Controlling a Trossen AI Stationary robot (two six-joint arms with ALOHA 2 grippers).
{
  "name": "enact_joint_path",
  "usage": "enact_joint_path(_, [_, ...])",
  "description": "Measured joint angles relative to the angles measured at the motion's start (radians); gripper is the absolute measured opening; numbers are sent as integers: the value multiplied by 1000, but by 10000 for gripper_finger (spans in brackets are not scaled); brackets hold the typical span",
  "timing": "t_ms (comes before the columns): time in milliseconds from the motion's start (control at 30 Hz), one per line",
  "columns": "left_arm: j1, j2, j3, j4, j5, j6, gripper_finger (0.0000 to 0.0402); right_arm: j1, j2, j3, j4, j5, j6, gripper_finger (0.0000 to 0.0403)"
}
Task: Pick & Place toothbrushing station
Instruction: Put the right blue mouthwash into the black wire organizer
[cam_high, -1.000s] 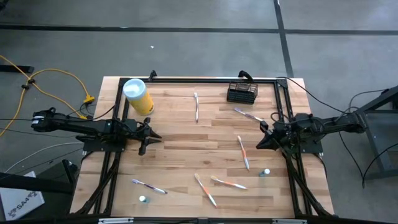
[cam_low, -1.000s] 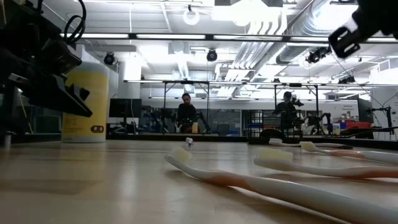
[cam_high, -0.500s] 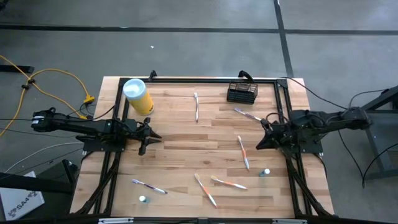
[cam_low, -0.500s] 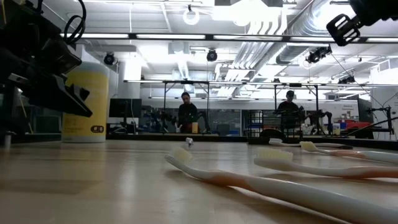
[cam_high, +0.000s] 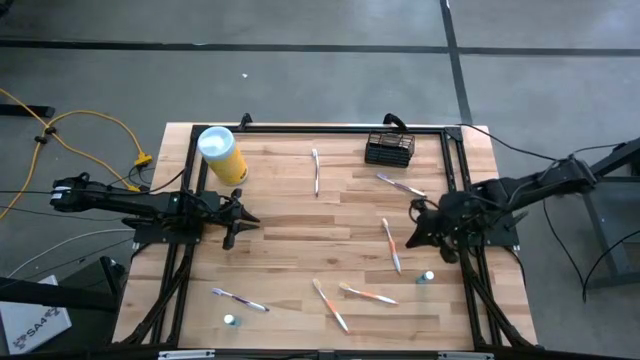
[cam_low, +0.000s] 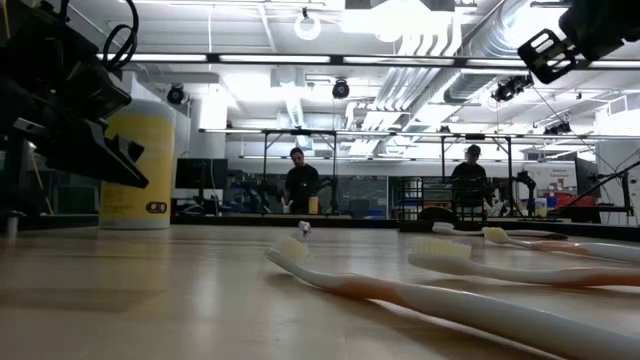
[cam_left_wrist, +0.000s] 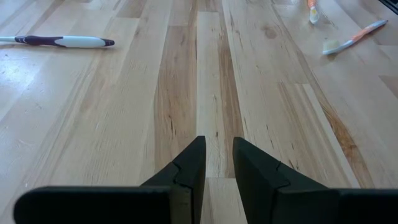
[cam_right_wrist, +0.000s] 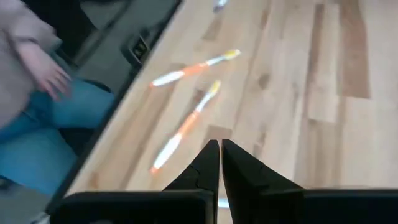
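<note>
Your left gripper (cam_high: 243, 222) hangs over the light wooden slatted table (cam_high: 290, 250) at about nine o'clock, its two dark fingers (cam_left_wrist: 189, 171) parted by a narrow gap with only bare planks between them, nothing held. Just up from it, near ten o'clock, you have the yellow cylindrical canister with a white lid (cam_high: 221, 153) standing by the table's far left corner. Down at seven o'clock a white toothbrush with a dark purple grip (cam_high: 240, 299) lies flat, well apart from that gripper. Moving toward the middle, a thin white toothbrush (cam_high: 316, 171) lies at twelve o'clock, and two white-and-orange toothbrushes (cam_high: 330, 305) sit close together at six o'clock. Past centre, another white-and-orange toothbrush (cam_high: 390, 244) lies at about four o'clock, just beside your right gripper (cam_high: 416, 224). The toothbrushing station, a small black wire-mesh rectangular basket (cam_high: 389, 149), stands at one o'clock against the far edge, well apart from both grippers and untouched. Your right gripper is at three o'clock, fingers (cam_right_wrist: 208, 163) pressed together on nothing, pointing in over the planks. Beyond the near table edge, its wrist camera shows you a person's hand (cam_right_wrist: 45, 70) and blue-trousered legs.
</note>
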Motion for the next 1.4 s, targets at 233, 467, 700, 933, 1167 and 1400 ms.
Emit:
enact_joint_path(233, [0,0,0,0,0,0,77,78,62,95,-117,114,0,11])
enact_joint_path(467, [0,0,0,0,0,0,77,140,79,124,-180,165,-3,11])
enact_joint_path(700, [0,0,0,0,0,0,77,191,84,168,-285,328,3,11])
enact_joint_path(933, [0,0,0,0,0,0,77,216,122,181,-379,383,130,11])
enact_joint_path(1167, [0,0,0,0,0,0,77,220,125,181,-425,345,278,11])
enact_joint_path(1400, [0,0,0,0,0,0,77,220,125,181,-435,301,264,11])
